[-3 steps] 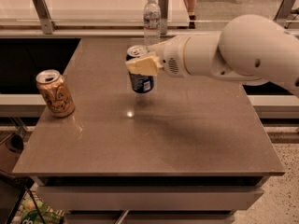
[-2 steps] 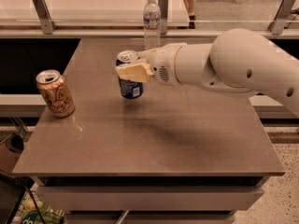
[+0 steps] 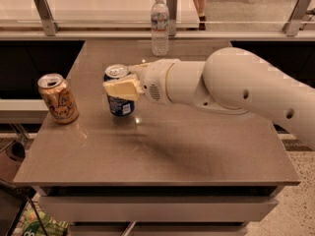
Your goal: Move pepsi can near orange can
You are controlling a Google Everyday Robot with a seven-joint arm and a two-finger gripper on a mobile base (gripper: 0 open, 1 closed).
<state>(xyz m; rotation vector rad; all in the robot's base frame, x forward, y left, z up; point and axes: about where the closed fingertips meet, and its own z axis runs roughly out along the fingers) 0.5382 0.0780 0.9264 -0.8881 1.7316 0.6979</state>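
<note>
Pincer [image 3: 122,85] is pinching the pepsi can [image 3: 119,106] around its upper half. One tan finger lies across the near face, the other is mostly hidden behind the can. The can is upright, left of centre on the counter [image 3: 172,151]. Can't tell if its base is touching the top or just clear of it.

The orange can [image 3: 58,98] is at 9 o'clock from the pepsi can, upright, near but apart, with bare counter between them. It's close to the counter's left edge.

Risks as I see them:
- Overshoot toward 9 o'clock. The pepsi can or the leading finger hits the orange can, which is light with little counter left beyond it, so it could tip or go over the edge.
- Letting go with the base not flat or not fully down. The can would rock or topple, and a rolling can takes the orange one with it.
- The grip sits high on the can. If the base drags on the counter while travelling, the can could pivot in the pincer.
- On retreat, a finger not spread enough would tug the can back toward 3 o'clock.

Surroundings:
- The water bottle [image 3: 159,26] is at 1 o'clock by the far edge, well apart and not in the path.
- The arm [image 3: 236,90] comes in from 3 o'clock over bare counter.
- Nothing stands in the 9 o'clock lane. The only limit is the orange can itself and the edge behind it.
</note>
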